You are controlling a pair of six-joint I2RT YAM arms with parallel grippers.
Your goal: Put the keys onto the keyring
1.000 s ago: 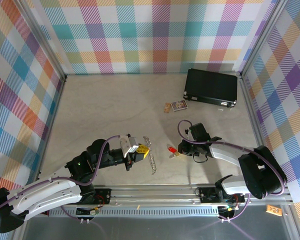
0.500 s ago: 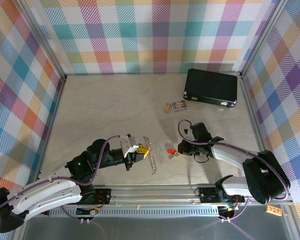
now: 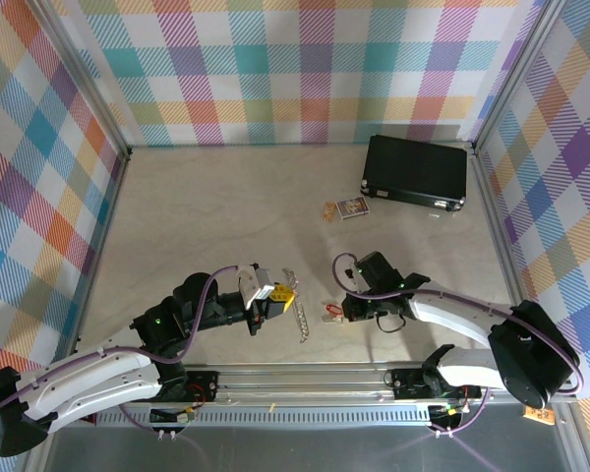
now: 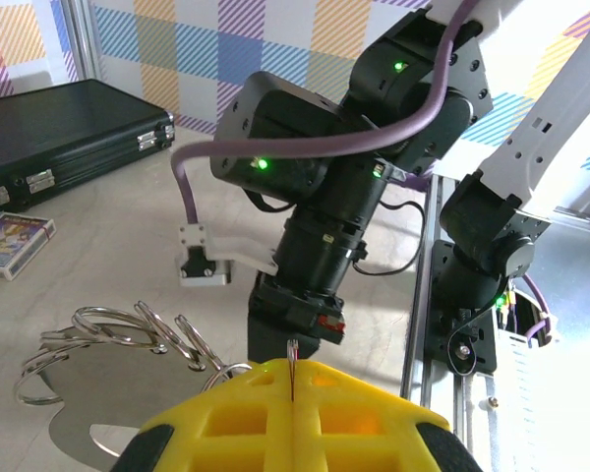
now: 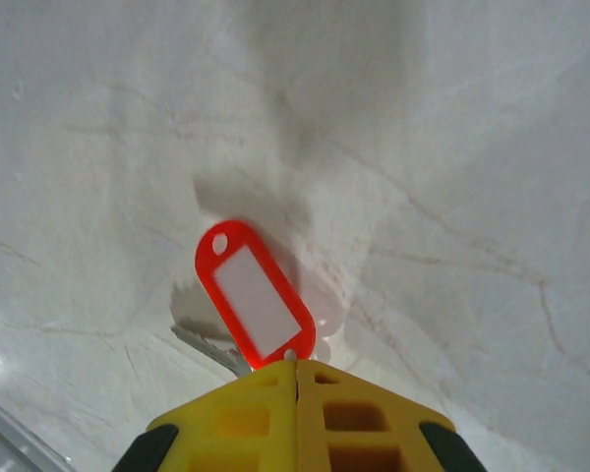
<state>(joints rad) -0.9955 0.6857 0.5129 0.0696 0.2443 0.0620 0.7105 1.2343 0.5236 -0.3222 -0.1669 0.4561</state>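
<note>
Top view, lower centre. My right end effector [image 3: 342, 309] is closed on the key [image 3: 328, 311], which sits just right of the keyring [image 3: 298, 320] with a small gap between them. My left end effector [image 3: 278, 293] is closed, pinching the keyring's left side. The keyring's long axis runs up-down in the frame and the key lies crosswise to it. The right arm is nearer the key. Key: red head with a white insert, silver blade mostly hidden. Keyring: jagged silver-grey loops.

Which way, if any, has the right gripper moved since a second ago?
Yes. The right gripper, shut on the red-tagged key, shifted left and nearer the front rail, away from the black case, toward the keyring.
</note>
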